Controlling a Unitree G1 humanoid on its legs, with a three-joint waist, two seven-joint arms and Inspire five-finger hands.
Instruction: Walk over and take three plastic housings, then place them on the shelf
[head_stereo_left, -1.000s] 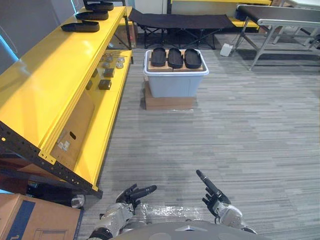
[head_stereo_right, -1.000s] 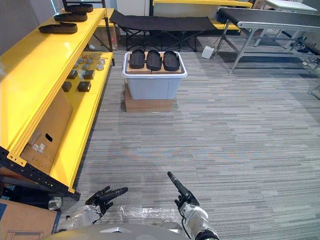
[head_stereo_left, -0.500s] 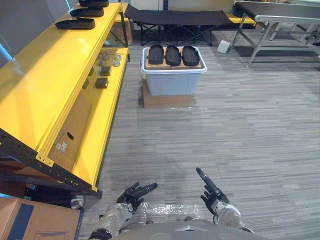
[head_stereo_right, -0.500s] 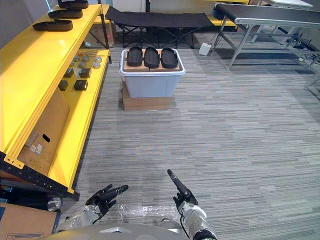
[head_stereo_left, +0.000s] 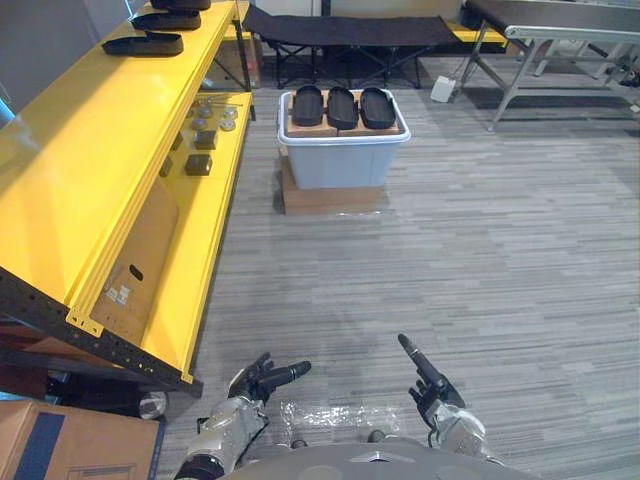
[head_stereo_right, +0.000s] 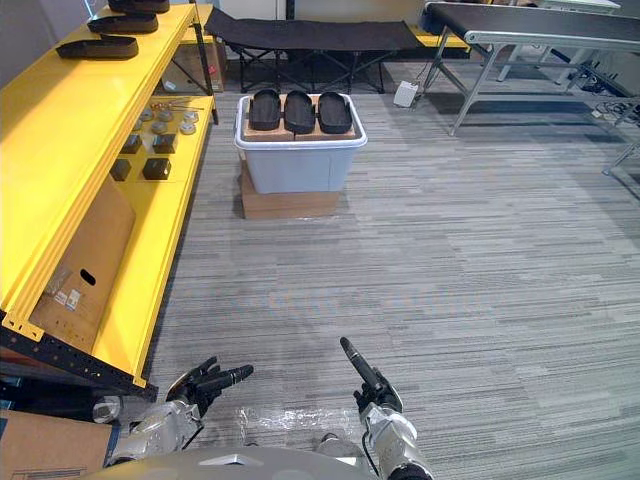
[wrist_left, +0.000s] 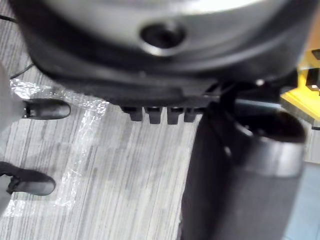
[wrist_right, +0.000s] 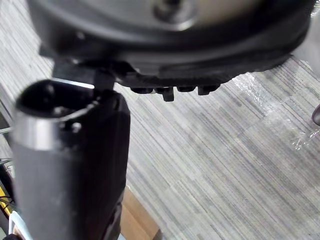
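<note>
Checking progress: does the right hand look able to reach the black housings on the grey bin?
Likely not: the right hand is far back, open carpet lying between it and the housings; nothing blocks the way.

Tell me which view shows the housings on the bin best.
Left eye view: the three housings lie side by side atop the bin, unobstructed, near centre. The right eye view shows them further left. The wrist views face the floor.

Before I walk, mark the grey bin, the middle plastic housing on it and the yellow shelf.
grey bin (head_stereo_left: 343, 168): left eye view, front wall
middle plastic housing (head_stereo_left: 342, 107): left eye view, top
yellow shelf (head_stereo_left: 80, 140): left eye view, top deck
</note>
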